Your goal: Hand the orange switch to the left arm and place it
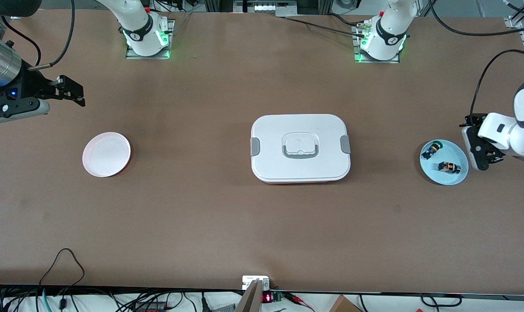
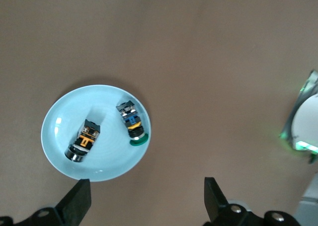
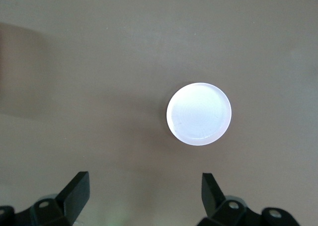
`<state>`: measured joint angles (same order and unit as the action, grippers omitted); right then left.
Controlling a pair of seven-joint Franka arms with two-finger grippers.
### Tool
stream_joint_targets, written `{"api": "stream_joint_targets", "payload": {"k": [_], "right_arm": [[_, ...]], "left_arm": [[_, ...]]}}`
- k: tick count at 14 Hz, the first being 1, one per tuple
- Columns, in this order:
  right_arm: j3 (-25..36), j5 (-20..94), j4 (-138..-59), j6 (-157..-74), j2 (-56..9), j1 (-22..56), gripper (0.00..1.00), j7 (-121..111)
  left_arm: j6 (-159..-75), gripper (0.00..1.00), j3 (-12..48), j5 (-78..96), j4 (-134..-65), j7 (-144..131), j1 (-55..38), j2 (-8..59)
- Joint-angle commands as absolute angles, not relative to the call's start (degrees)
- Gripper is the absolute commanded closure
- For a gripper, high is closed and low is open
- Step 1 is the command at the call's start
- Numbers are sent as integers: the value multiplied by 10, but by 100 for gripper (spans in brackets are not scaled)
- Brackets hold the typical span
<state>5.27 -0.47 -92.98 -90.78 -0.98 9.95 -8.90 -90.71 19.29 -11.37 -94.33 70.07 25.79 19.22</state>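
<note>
Brown tabletop (image 1: pixel 210 216): we see wide bare room on every side of the box, most of it toward the front camera.
Box (image 1: pixel 300 147): it sits mid-table, lid on, between the two plates and well apart from both.
Orange switch (image 1: pixel 448 167): it lies in the blue plate (image 1: pixel 454 149) at the left arm's end, nearer the front camera than the green-capped switch (image 1: pixel 431 150) beside it.
Pink plate (image 1: pixel 106 154): we find it at the right arm's end.
Left gripper (image 1: pixel 483 149): fingers spread, holding nothing, over the table just beside the blue plate's rim.
Right gripper (image 1: pixel 73 93): fingers spread, holding nothing, waiting over the table's right-arm end.
</note>
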Motion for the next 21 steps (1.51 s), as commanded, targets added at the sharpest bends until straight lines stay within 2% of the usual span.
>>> {"api": "stream_joint_targets", "payload": {"k": [1,7,10,11,12,14,15,18,21], "right_arm": [[49,-2,-910,-899,-18,95,0,-91],[46,-4,-910,-896,-17,102,0,-83],[47,-3,-910,-893,-18,97,0,-81],[48,-3,-910,-890,-18,97,0,-81],[49,-3,-910,-885,-17,96,0,-80],[49,-4,-910,-885,-17,96,0,-48],[49,-4,-910,-885,-16,97,0,-44],[49,-4,-910,-886,-16,97,0,-42],[50,-4,-910,-896,-18,94,0,-42]], "left_arm": [[-833,0,236,-113,-880,596,260,190],[-733,0,313,-109,-778,244,258,175],[-729,0,311,-85,-761,158,235,164],[-734,0,283,-52,-761,133,225,156],[-777,0,226,-19,-778,105,191,124],[-862,0,120,10,-858,83,120,73],[-904,0,86,16,-880,83,97,56],[-995,0,6,15,-969,81,26,1],[-989,0,0,12,-998,50,12,-39]]}}
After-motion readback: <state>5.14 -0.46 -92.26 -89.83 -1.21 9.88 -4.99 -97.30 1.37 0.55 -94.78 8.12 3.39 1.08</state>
